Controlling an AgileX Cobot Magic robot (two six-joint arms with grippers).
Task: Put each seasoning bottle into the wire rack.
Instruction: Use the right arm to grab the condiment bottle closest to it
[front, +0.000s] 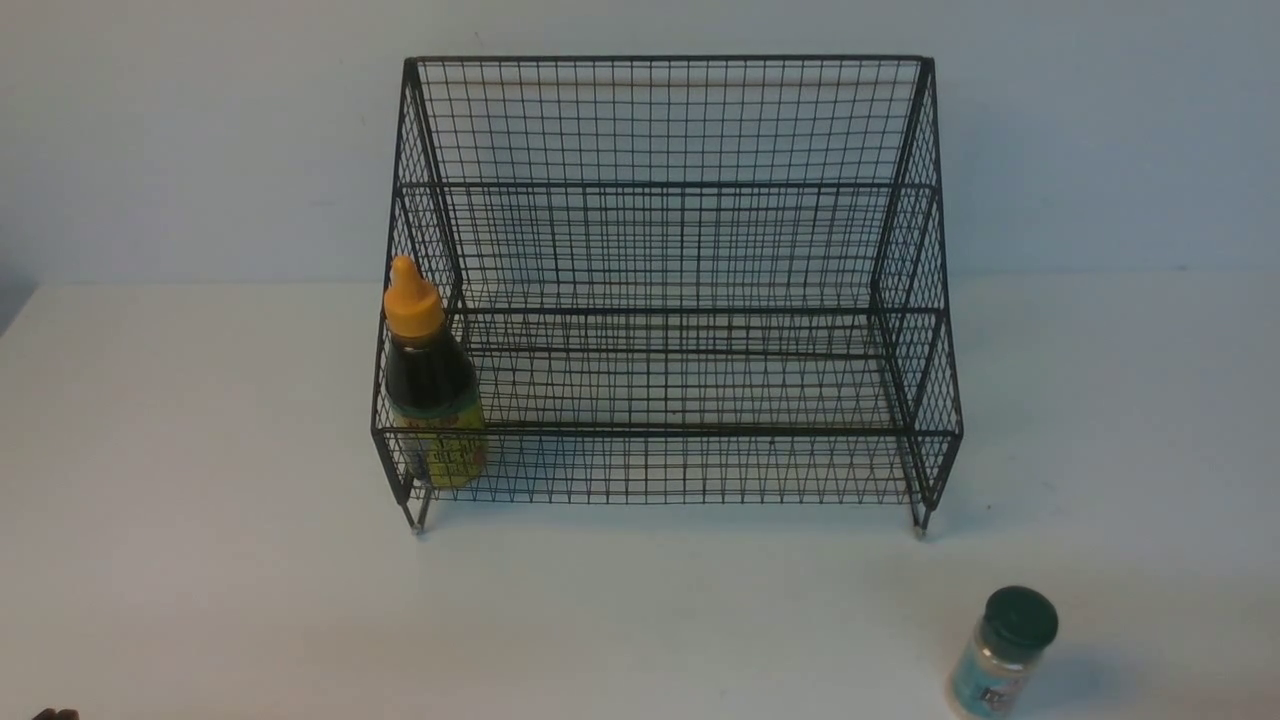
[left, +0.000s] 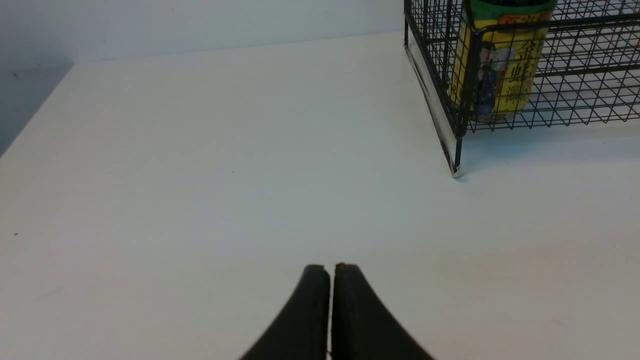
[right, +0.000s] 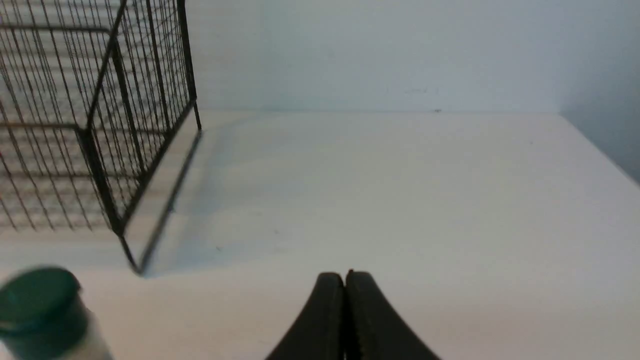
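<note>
Front-right on the tabletop (front: 200, 500), green-lidded jar (front: 1003, 655) is sitting outside the wire rack (front: 665, 430); right end effector (right: 345, 277), clenched empty, should be opening wide and gripping it mid-body.

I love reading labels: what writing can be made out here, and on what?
"金": top of the yellow label on the dark-liquid bottle with orange cap; characters below are unclear.
Teal label on the small clear green-lidded jar: too blurred to read.
</note>
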